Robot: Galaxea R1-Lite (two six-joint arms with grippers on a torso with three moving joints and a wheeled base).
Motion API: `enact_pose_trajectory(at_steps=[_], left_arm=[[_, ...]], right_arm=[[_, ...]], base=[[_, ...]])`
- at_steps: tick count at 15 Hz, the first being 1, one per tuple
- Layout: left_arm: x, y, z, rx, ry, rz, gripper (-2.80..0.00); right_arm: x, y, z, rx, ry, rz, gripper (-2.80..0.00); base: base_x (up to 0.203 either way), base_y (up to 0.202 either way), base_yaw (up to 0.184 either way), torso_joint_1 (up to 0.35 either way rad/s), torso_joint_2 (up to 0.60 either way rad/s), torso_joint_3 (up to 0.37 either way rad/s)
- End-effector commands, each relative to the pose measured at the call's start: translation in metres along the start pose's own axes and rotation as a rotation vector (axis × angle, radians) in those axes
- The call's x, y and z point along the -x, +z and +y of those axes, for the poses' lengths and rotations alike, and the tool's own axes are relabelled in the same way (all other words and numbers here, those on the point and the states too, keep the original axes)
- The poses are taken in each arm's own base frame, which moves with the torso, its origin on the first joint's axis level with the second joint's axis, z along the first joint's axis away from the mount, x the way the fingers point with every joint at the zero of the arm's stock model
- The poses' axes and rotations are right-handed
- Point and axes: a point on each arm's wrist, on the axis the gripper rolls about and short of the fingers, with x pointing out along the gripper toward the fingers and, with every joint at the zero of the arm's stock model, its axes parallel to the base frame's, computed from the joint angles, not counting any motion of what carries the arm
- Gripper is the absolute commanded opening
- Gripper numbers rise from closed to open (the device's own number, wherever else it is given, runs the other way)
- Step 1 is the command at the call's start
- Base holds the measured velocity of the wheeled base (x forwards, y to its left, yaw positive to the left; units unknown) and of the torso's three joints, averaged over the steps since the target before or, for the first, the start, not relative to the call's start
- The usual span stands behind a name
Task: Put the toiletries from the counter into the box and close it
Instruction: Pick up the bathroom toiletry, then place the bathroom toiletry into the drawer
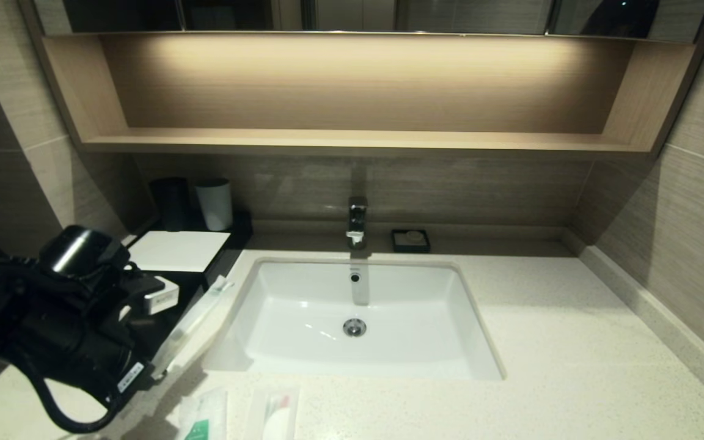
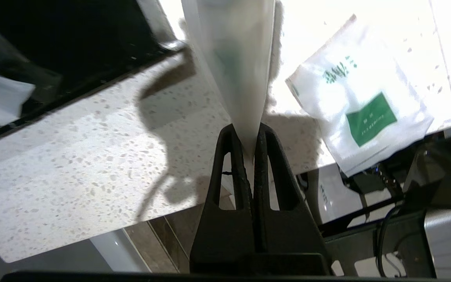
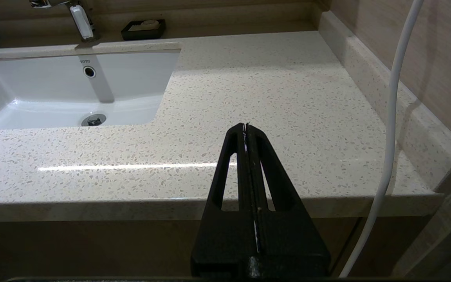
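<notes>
A long, thin, frosted-plastic toothbrush packet [image 2: 236, 66] is pinched between the closed black fingers of the left gripper [image 2: 251, 135], raised over the speckled stone table [image 2: 92, 156] beside the low black box [image 1: 205, 269] with its flat white panel. A glossy green-labelled sachet [image 2: 360, 113] lies flat near the table edge. The right gripper [image 3: 246, 129] is held closed and empty above the table.

I see the counter [image 1: 572, 342], pale speckled stone with a white sink [image 1: 303, 342] set in it. The green-marked sachet [image 2: 362, 113] lies flat on it just beside the left jaws. Bare stone lies beyond the closed right jaws.
</notes>
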Motion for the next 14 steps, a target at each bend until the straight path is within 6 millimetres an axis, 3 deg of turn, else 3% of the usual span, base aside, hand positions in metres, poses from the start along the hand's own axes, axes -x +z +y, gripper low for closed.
enact_pose_trajectory(at_steps=[1,8,14], left_arm=[[0.013,0.006,0.007,0.095,0.075,-0.043,-2.80],[0.009,-0.001,0.038,0.554,0.220,-0.012,-2.80],[-0.004,-0.036,0.052,0.705,0.247,0.150,-2.80]], right_arm=[[0.000,0.000,0.000,0.000,0.000,0.001,-2.80],[0.000,0.000,0.000,0.000,0.000,0.001,-2.80],[0.000,0.000,0.000,0.000,0.000,0.000,-2.80]], base=[[0.000,0.000,0.000,0.000,0.00,0.000],[0.000,0.000,0.000,0.000,0.00,0.000],[0.000,0.000,0.000,0.000,0.00,0.000]])
